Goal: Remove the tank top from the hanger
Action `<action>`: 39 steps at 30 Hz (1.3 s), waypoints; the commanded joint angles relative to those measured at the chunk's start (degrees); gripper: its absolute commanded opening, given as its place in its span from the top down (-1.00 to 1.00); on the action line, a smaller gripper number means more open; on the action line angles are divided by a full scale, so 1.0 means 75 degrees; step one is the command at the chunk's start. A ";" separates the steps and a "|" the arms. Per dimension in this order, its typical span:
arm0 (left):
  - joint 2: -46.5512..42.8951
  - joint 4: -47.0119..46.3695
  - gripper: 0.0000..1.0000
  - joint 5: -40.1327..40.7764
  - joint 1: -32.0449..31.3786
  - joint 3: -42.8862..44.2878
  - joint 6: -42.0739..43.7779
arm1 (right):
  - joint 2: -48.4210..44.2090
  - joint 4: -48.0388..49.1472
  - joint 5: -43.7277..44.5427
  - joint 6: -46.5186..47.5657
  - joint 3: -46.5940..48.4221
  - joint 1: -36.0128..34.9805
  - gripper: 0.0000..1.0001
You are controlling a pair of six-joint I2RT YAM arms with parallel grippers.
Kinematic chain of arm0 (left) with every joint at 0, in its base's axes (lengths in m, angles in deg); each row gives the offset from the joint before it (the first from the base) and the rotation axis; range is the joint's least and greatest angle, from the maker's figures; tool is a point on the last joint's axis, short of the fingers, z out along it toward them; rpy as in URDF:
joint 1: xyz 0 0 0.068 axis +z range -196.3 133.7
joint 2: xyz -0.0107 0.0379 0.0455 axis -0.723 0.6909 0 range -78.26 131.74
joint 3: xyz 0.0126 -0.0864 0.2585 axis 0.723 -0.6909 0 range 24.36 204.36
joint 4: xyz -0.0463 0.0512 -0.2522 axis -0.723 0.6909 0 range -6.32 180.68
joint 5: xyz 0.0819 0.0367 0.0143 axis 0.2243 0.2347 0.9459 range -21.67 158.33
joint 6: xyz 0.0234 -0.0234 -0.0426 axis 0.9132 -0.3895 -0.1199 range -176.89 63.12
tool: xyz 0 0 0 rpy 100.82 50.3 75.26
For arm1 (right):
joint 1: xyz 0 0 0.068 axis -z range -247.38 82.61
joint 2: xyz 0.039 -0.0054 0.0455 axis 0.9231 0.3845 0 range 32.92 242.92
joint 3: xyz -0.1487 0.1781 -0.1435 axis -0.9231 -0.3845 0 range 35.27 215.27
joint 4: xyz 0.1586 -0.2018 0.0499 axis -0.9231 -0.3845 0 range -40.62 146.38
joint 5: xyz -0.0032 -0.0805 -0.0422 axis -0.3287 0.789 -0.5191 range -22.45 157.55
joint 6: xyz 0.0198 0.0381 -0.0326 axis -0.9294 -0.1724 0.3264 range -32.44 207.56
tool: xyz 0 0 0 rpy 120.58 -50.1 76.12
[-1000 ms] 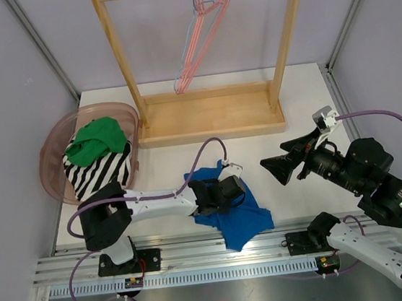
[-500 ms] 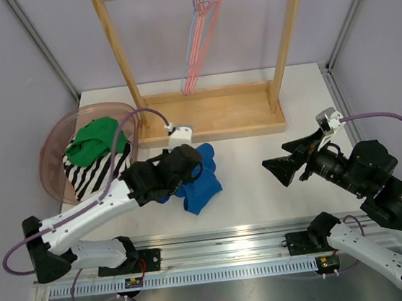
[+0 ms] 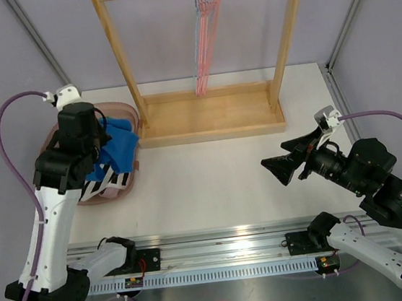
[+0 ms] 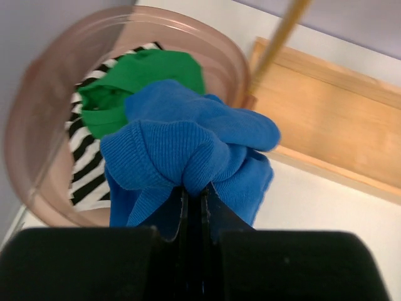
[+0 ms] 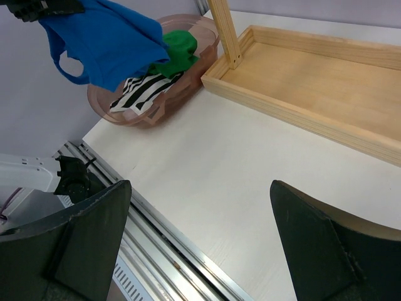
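Note:
The blue tank top (image 3: 120, 141) hangs bunched from my left gripper (image 3: 105, 148), which is shut on it above the pink basket (image 3: 112, 195). In the left wrist view the shut fingertips of the left gripper (image 4: 194, 191) pinch a fold of the blue tank top (image 4: 182, 144) over the basket rim (image 4: 207, 44). The right wrist view shows the tank top (image 5: 106, 37) dangling above the basket (image 5: 207, 31). Bare pink and blue hangers (image 3: 203, 41) hang on the wooden rack. My right gripper (image 3: 279, 169) is open and empty over the table at the right; it also shows in its own wrist view (image 5: 200, 207).
The basket holds a green garment (image 4: 144, 75) and a black-and-white striped one (image 4: 84, 135). The rack's wooden base tray (image 3: 211, 113) stands at the back centre, next to the basket. A metal rail (image 3: 220, 253) runs along the near table edge.
My left arm has swung the blue tank top from the table's middle to the far left, above the basket. The hangers have swung to hang straighter. The right arm has not moved.

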 commanded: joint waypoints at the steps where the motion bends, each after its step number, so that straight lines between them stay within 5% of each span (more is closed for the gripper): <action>1: 0.0234 -0.0042 1.00 -0.1115 0.1218 0.0427 0.0622 | 0.0100 0.0347 -0.0186 0.0163 0.0201 -0.0069 -0.99; 7: 0.0832 -0.0429 1.00 -0.2627 0.3117 0.0287 0.0822 | 0.0182 0.0441 -0.0279 0.0209 0.0201 -0.0057 -0.99; 10: 0.1172 -0.0616 0.77 -0.3121 0.3762 0.0100 0.0939 | 0.0229 0.0382 -0.0291 0.0268 0.0213 -0.0057 -0.99; 11: 0.1266 -0.0605 0.53 -0.3158 0.3868 0.0099 0.0939 | 0.0217 0.0359 -0.0291 0.0292 0.0190 -0.0057 -0.99; 13: 0.1454 -0.0523 -0.51 -0.3263 0.4055 0.0134 0.0870 | 0.0241 0.0312 -0.0267 0.0327 0.0201 -0.0057 -0.99; 15: 0.1466 -0.0464 -0.98 -0.3322 0.4091 0.0146 0.0869 | 0.0252 0.0184 -0.0233 0.0338 0.0248 -0.0057 -0.99; 24: 0.0214 -0.0475 -0.98 -0.4095 0.3894 -0.0053 0.1209 | 0.0733 -0.1269 0.3840 -0.0189 0.0998 -0.0057 -0.99; 39: -0.3922 -0.0805 -0.98 -0.1963 0.1421 -0.1987 0.1982 | 0.0698 -0.2265 0.5110 0.0315 0.1431 -0.0057 -0.99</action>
